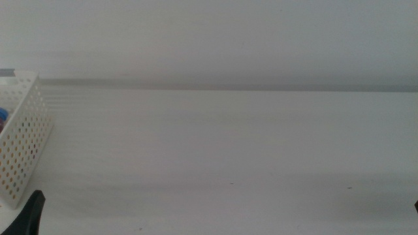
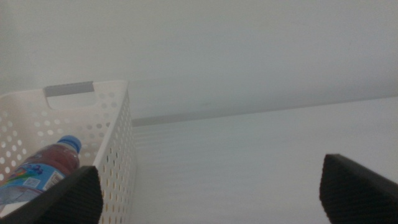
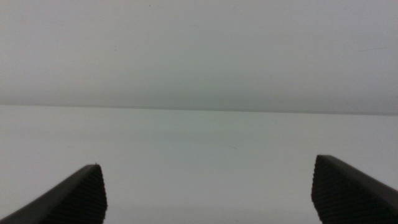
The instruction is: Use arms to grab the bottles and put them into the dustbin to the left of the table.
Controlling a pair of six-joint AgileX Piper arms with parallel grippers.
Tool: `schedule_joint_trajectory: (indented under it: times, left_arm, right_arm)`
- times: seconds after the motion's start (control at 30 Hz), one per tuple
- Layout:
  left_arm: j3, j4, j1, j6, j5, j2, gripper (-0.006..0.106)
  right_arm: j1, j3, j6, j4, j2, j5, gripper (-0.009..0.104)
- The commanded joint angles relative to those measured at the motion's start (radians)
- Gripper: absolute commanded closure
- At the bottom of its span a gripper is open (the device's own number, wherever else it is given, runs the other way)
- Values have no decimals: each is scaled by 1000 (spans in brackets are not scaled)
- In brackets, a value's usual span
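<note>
The white perforated dustbin point(image 1: 21, 140) stands at the table's point(image 1: 228, 143) left edge. In the left wrist view the dustbin point(image 2: 118, 149) holds a blue-capped bottle point(image 2: 46, 169) with a colourful label, lying tilted inside. A bit of blue shows inside it in the middle view too. The red can and the yellow bottle are out of view. My left gripper point(image 2: 211, 193) is open and empty, just right of the dustbin; one dark finger point(image 1: 32, 210) shows at the bottom left. My right gripper point(image 3: 208, 193) is open and empty over bare table; a dark sliver of it point(image 1: 416, 206) shows at the right edge.
A plain pale wall rises behind the table's far edge point(image 1: 261, 89). The dustbin has a grey handle slot point(image 2: 69, 89) in its far wall.
</note>
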Motion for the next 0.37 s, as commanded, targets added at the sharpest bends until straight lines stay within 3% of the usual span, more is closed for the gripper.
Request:
schedule_joint_trajectory:
  times: [0.0, 0.33]
  left_arm:
    - [41, -7, 8, -7, -17, -40, 7]
    - [41, 7, 17, -7, -17, -40, 7]
  right_arm:
    - [-6, 42, -2, -5, -32, -9, 7]
    - [-6, 42, -2, -5, -32, -9, 7]
